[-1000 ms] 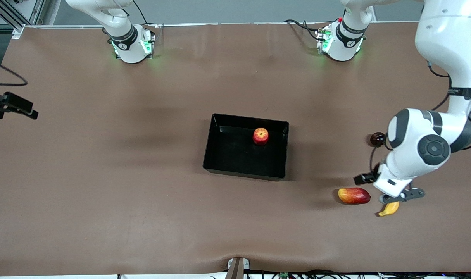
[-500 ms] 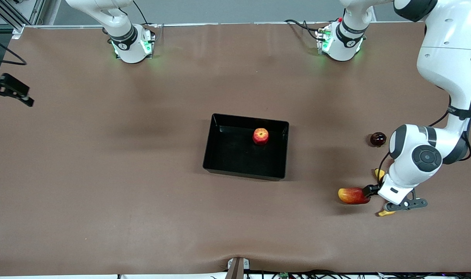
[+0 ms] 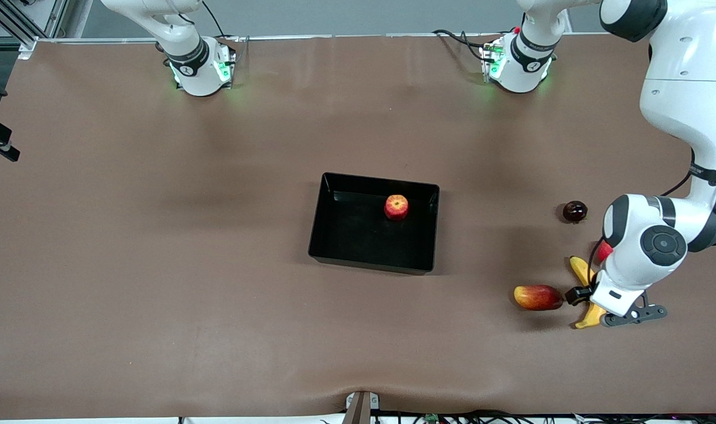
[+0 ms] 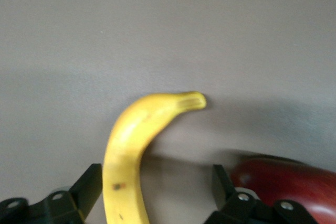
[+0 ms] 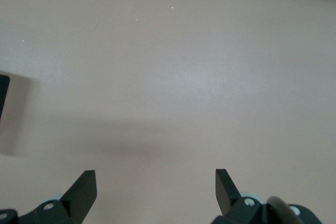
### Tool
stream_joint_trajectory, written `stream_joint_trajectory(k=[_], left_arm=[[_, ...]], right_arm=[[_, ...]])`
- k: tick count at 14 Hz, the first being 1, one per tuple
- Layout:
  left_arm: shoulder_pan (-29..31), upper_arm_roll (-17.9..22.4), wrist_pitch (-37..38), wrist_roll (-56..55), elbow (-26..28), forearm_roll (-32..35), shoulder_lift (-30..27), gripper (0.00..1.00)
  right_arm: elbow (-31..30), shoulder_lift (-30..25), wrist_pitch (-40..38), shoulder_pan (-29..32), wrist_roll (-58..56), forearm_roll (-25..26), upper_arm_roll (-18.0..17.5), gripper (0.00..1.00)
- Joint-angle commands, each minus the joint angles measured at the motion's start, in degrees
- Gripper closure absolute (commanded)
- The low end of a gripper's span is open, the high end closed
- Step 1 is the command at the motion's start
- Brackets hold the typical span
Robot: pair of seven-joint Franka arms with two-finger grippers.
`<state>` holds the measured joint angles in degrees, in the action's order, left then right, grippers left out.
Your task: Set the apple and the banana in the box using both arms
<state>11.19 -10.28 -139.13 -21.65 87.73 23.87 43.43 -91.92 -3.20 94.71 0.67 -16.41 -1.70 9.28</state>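
The apple (image 3: 396, 206), red with yellow streaks, lies inside the black box (image 3: 334, 250) at the table's middle. The long yellow banana (image 3: 580, 270) lies on the table toward the left arm's end. My left gripper (image 3: 589, 298) is low over the banana's middle and hides that part. In the left wrist view the banana (image 4: 131, 140) runs between the fingers of the left gripper (image 4: 155, 174), close to one finger (image 4: 90, 182), and the jaws stand open around it. The right gripper (image 5: 155, 179) is open and empty over bare table at the right arm's end.
An oblong red-and-yellow fruit (image 3: 537, 297) lies right beside the banana and the left gripper, toward the box. A dark red round fruit (image 3: 574, 211) sits farther from the camera, and a pink-red fruit (image 3: 604, 251) peeks out by the left wrist.
The left gripper has come down over the banana, shifting toward the left arm's end of the table. The right gripper has drawn away toward the table's edge. The apple and box have not moved.
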Motion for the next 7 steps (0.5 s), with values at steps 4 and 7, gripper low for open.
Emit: stream_joint_trajectory(k=[4, 7], left_arm=[[0.3, 1.0, -4.7, 0.0, -2.9, 3.9, 4.7, 0.34], [0.2, 1.4, -4.7, 1.0, -3.6, 4.6, 5.0, 1.00]], right_arm=[[4.1, 1.2, -4.9, -4.2, 18.3, 0.4, -1.8, 0.00], [5.4, 1.3, -4.9, -4.6, 17.6, 0.8, -1.7, 0.00]])
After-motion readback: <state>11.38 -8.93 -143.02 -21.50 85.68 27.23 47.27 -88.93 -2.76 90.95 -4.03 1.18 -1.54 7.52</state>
